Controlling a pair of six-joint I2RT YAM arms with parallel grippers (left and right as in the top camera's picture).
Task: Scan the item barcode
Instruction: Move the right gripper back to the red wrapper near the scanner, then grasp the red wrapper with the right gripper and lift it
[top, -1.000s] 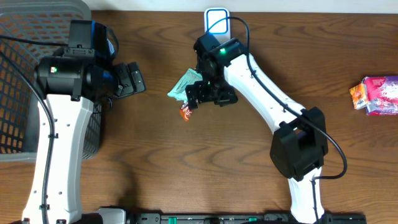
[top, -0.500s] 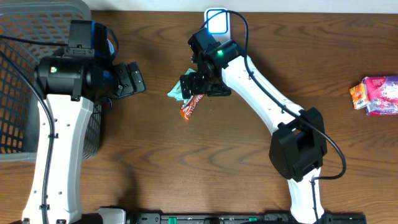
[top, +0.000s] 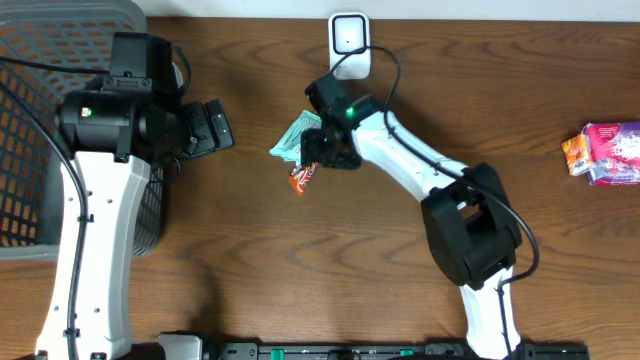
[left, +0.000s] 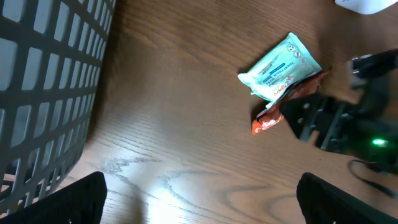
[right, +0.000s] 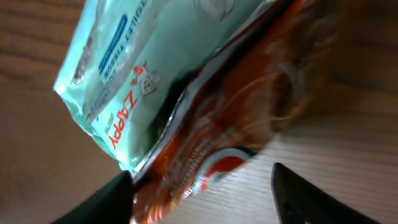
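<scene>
The right gripper (top: 318, 158) has dropped from an earlier hover onto the orange packet (top: 302, 180), at 6 o'clock from the scanner (top: 348, 38). Its jaws are narrower but still apart, straddling the packet without pinching it. The left gripper (top: 215, 125) gapes wide and empty. The packet's top is hidden, and its barcode cannot be made out.

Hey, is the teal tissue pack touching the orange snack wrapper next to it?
Touching. The right wrist view shows the orange snack wrapper lying with its edge over the teal tissue pack, with no gap between them. The left wrist view shows the same overlap.
</scene>
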